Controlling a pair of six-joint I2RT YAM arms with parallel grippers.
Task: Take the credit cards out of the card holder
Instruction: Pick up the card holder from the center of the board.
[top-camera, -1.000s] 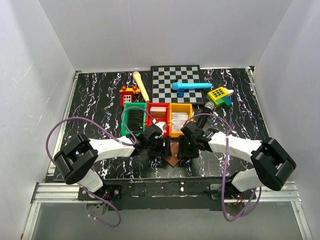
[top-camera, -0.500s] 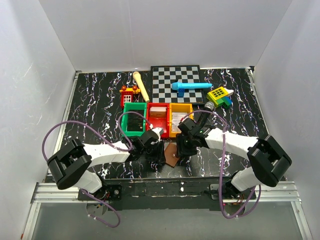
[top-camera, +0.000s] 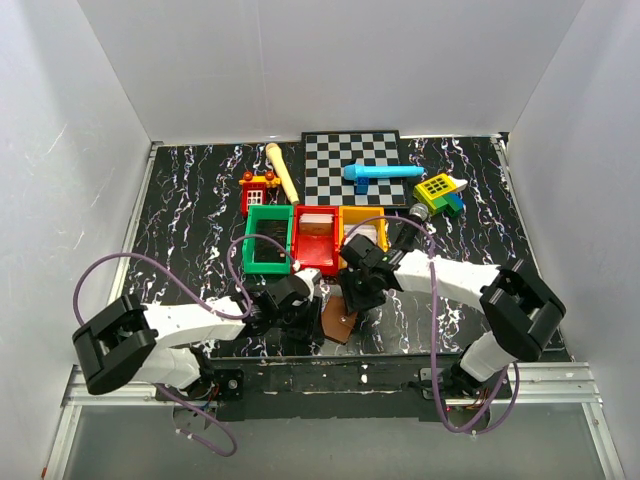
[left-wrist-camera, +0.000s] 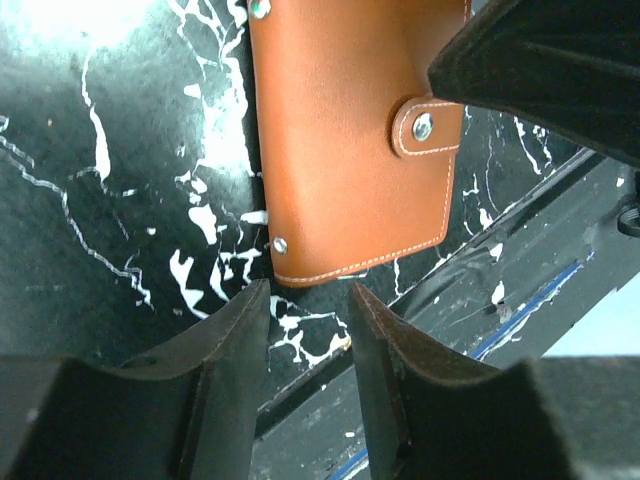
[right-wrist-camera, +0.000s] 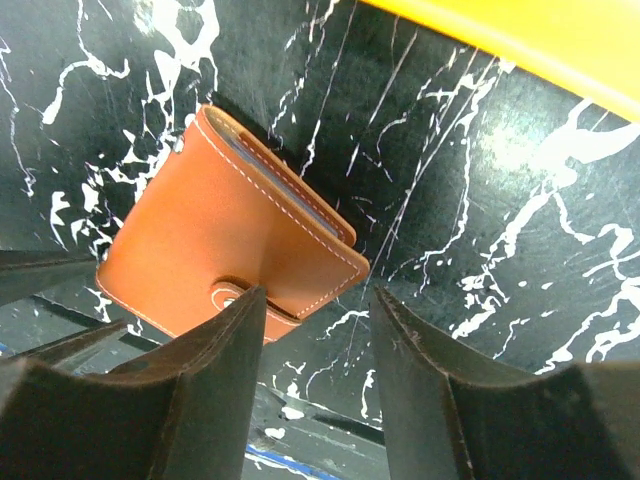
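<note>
Flat brown leather card holder (top-camera: 338, 318) lies shut, snap tab fastened, on the black white-veined marble tabletop (top-camera: 190, 200) nr the front edge, btwn the two grippers. Left gripper (left-wrist-camera: 308, 290) sits low at its left side: jaws part-open, narrow gap, nothing in them. Holder's corner is just beyond the fingertips, w/ table showing thru the gap. Right gripper (right-wrist-camera: 320, 300) comes over it from the bin side, jaws half-open, empty. One finger (right-wrist-camera: 200, 380) overlaps the tab edge, contact can't tell; the other is over bare table. Orange plastic bin (right-wrist-camera: 520, 40) is just behind.
</note>
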